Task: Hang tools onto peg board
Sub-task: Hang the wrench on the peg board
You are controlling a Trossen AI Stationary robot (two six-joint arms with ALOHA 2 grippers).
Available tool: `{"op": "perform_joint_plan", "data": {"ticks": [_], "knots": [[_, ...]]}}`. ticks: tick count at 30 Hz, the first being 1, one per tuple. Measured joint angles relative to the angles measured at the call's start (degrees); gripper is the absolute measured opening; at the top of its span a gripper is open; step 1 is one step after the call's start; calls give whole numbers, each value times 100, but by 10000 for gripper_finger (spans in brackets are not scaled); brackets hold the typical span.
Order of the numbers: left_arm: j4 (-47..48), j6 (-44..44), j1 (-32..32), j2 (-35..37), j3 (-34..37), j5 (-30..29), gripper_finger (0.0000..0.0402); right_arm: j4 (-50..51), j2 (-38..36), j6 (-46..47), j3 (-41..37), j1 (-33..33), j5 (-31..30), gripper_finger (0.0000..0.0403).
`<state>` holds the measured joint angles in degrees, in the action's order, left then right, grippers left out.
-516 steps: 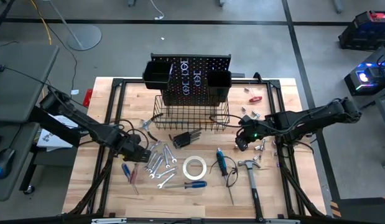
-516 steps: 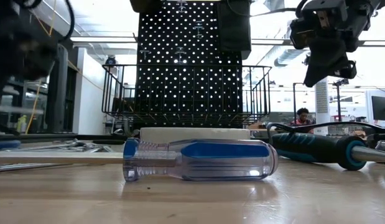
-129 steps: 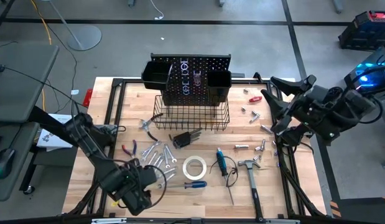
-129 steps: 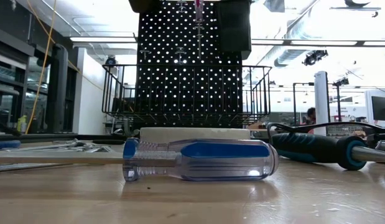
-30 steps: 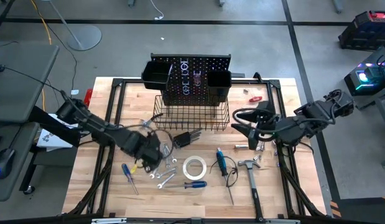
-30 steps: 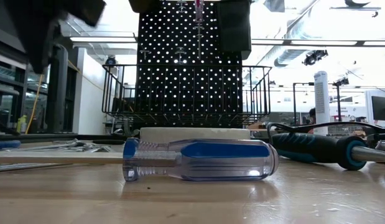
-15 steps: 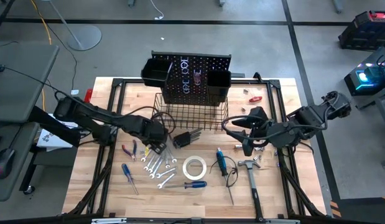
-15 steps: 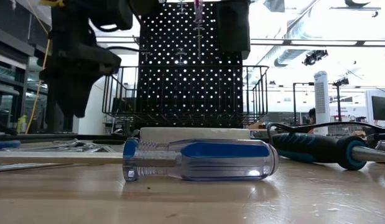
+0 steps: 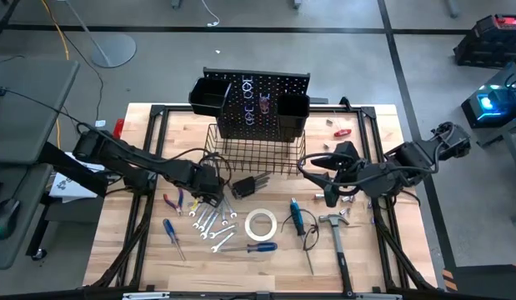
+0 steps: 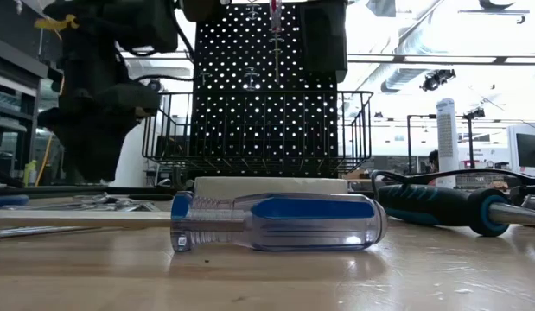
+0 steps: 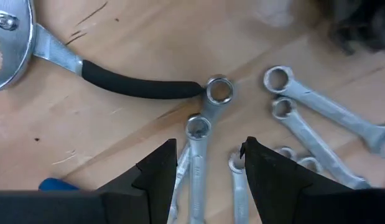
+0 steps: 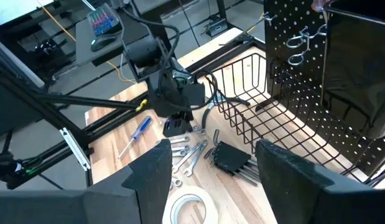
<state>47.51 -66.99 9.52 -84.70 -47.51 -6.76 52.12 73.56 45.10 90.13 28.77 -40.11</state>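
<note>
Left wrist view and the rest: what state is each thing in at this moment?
Left hand: open, astride a wrench, not gripping.
Right hand: open, empty, above the table.
Wrenches: lying flat.
Tape roll: flat on table.
Peg board: upright, some tools hung.
Wire basket: looks empty.

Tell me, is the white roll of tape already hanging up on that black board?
No. In the high view the white tape roll lies flat on the wooden table, in front of the peg board.

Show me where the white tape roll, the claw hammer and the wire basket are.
white tape roll (image 9: 261, 224): high view, on its white ring.
claw hammer (image 9: 332, 220): high view, on its silver head.
wire basket (image 9: 256, 172): high view, on its front rim.
</note>
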Motion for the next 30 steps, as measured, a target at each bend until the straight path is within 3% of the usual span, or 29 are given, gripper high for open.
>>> {"op": "perform_joint_plan", "data": {"ticks": [16,19,24,30], "knots": [[-106,344,-11,-942,-28,94,166,-2,0,7,0,-41,-1,220],[-121,366,-7,-1073,-30,113,136,-2,0,9,0,-39,-1,220],[-134,382,33,-1020,-105,69,22,-3,0,9,0,-41,-1,220],[159,361,153,-836,-329,-278,3,-3,0,-1,0,-40,-1,220]]}}
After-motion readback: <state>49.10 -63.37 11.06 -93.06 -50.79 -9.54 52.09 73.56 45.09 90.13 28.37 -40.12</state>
